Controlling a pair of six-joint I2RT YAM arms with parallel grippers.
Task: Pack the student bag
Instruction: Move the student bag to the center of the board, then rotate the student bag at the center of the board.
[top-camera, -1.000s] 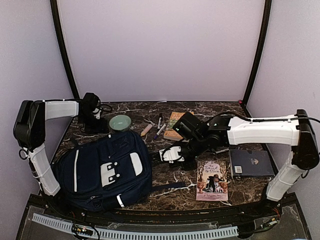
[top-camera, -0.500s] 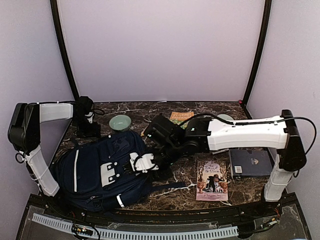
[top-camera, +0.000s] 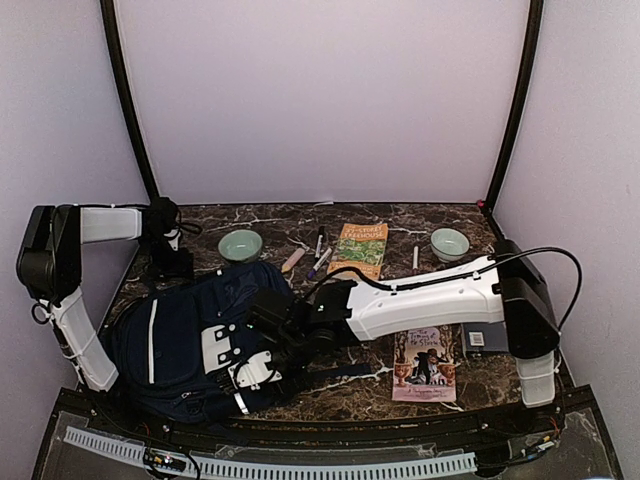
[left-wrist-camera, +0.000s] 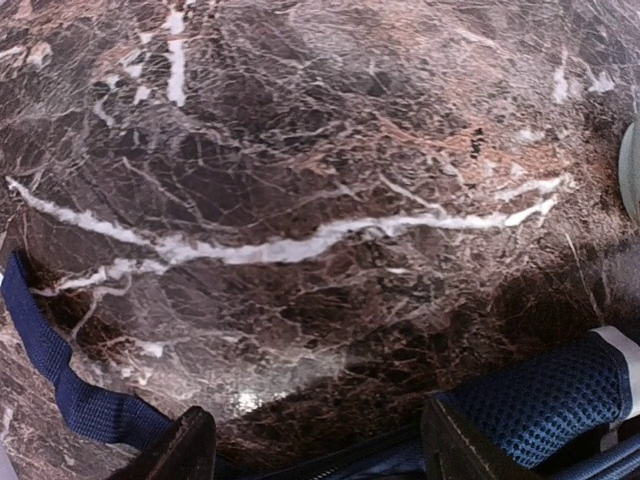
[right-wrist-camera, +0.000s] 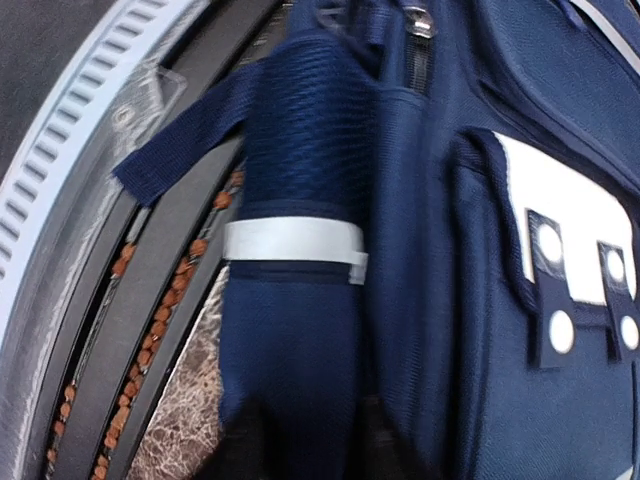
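The student bag (top-camera: 185, 340), a navy backpack with white stripes and a white slotted patch, lies flat at the front left of the marble table. My right gripper (top-camera: 250, 372) reaches across onto its near right side. In the right wrist view its dark blurred fingers (right-wrist-camera: 235, 450) straddle a navy fold of the student bag (right-wrist-camera: 295, 330) with a white band, and look open. My left gripper (top-camera: 170, 262) hovers at the bag's far left corner. Its jaws are open over bare marble (left-wrist-camera: 320, 250), with a bag strap (left-wrist-camera: 50, 370) and mesh padding (left-wrist-camera: 560, 400) below.
Behind the bag are a green bowl (top-camera: 240, 244), markers (top-camera: 318, 255) and an orange-green book (top-camera: 361, 249). A second bowl (top-camera: 449, 243) sits back right. A pink book (top-camera: 424, 360) and a dark blue book (top-camera: 480, 338) lie right. The table's front rail (right-wrist-camera: 90, 180) runs beside the bag.
My right arm swung left from the table's middle and down onto the bag's near right side. My left gripper shifted slightly left and to the front.
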